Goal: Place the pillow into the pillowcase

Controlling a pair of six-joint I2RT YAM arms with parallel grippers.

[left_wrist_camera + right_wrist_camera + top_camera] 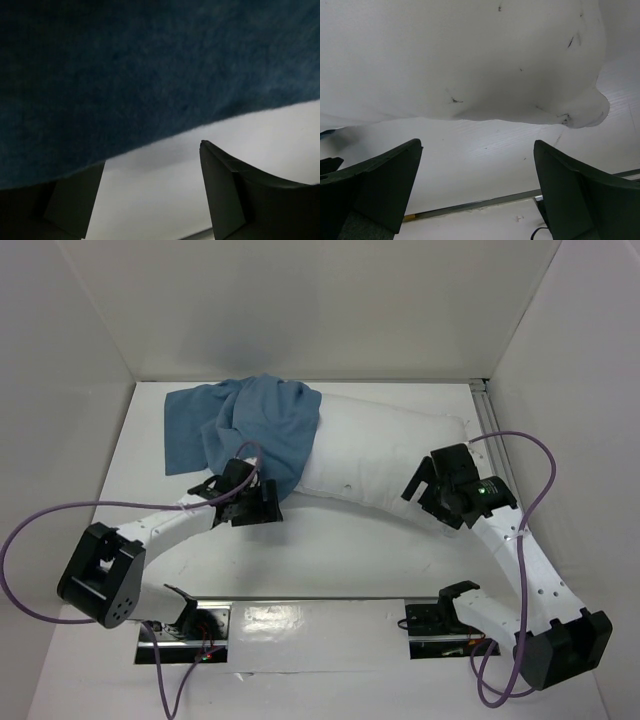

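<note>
- Looking from the top camera, I see the pillow [390,455] lying long-ways across the upper middle of the frame, from left to right. Its left end is tucked under the blue pillowcase [250,425], which is bunched up at the upper left. My left claw [250,485] sits just below the bottom edge of the blue cloth. My right claw [425,480] sits at the pillow's bare right end, at its near edge. So the left arm is nearer the pillowcase and the right arm is nearer the pillow.
- Peeking through my left wrist camera, I see the pillowcase [125,75] filling the whole top of the frame. It hangs right above my left claw [152,160]. The two fingers are spread apart. I see only the white table between them, so I think this claw holds nothing. The cloth edge covers the tip of the finger at lower left.
- Peeking through my right wrist camera, I see the pillow [460,55] puffed up across the top. Its corner pokes out at the right. My right claw [479,145] is wide open and empty. The pillow is just ahead of it, not between the fingers.
</note>
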